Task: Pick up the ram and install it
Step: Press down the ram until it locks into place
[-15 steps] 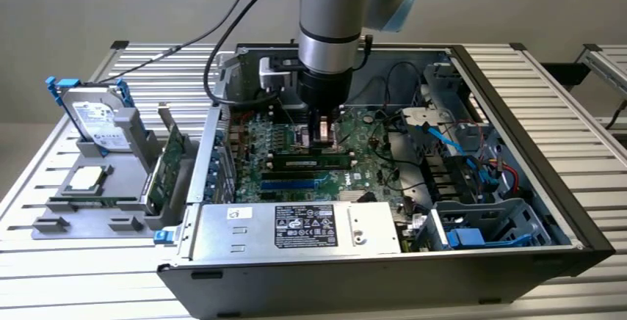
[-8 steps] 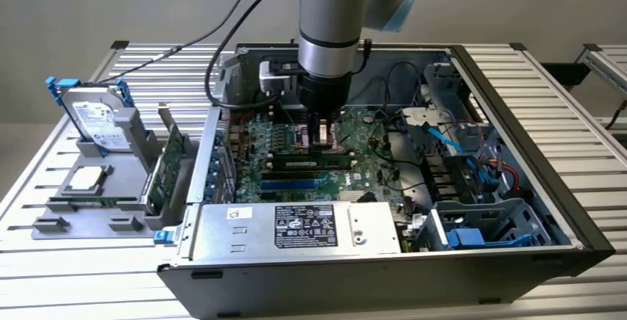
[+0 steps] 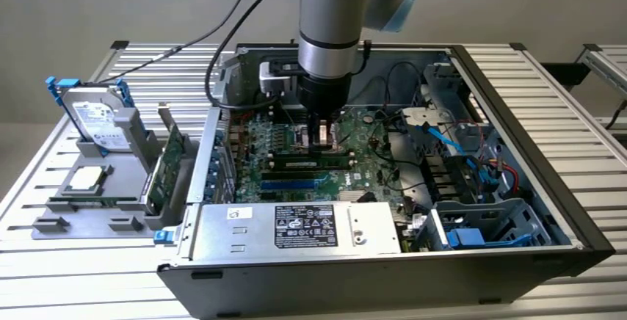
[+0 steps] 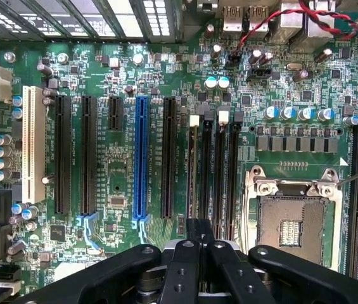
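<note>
1. The open computer case (image 3: 548, 210) sits mid-bench.
2. The gripper (image 3: 319, 142) hangs inside it over the motherboard (image 4: 121, 164), fingers pressed together and holding nothing.
3. The ram (image 3: 93, 202) lies in the grey holder (image 3: 59, 224) near the bench edge on the exterior view's left.

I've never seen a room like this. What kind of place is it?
Probably a robot test lab or workshop for putting computers together. A robot arm reaches into an open computer case on a metal bench, right above the green main board. Spare parts, like a hard drive, wait in a grey holder beside it.
</note>
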Robot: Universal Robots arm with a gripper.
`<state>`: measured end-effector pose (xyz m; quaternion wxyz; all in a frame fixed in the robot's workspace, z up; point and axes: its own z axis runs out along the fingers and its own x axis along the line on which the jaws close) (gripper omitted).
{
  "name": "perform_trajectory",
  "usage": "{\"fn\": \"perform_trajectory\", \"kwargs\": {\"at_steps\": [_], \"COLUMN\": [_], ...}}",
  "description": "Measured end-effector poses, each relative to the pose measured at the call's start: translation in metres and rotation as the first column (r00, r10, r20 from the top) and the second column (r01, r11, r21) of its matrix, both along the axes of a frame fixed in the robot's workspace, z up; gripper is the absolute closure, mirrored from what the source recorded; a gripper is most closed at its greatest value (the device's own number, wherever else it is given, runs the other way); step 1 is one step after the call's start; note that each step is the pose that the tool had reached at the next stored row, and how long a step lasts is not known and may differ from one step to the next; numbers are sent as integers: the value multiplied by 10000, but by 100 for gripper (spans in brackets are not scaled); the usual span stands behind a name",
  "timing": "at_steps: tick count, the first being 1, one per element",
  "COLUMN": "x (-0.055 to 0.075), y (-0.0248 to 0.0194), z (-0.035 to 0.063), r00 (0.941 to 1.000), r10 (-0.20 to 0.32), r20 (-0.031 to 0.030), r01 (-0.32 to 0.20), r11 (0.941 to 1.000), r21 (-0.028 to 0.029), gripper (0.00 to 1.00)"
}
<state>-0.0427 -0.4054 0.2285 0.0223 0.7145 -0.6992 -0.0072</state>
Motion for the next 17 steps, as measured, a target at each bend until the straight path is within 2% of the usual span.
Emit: {"fn": "perform_trajectory", "kwargs": {"at_steps": [3,6,17], "x": [-1,-2,-1], "y": [-3,-3,-5], "z": [128,202,211], "r00": [10000,10000,10000], "r10": [0,0,0], "r20": [-11,-13,-12], "r01": [0,0,0], "r11": [10000,10000,10000], "r21": [-17,-17,-10], "gripper": [89,89,89]}}
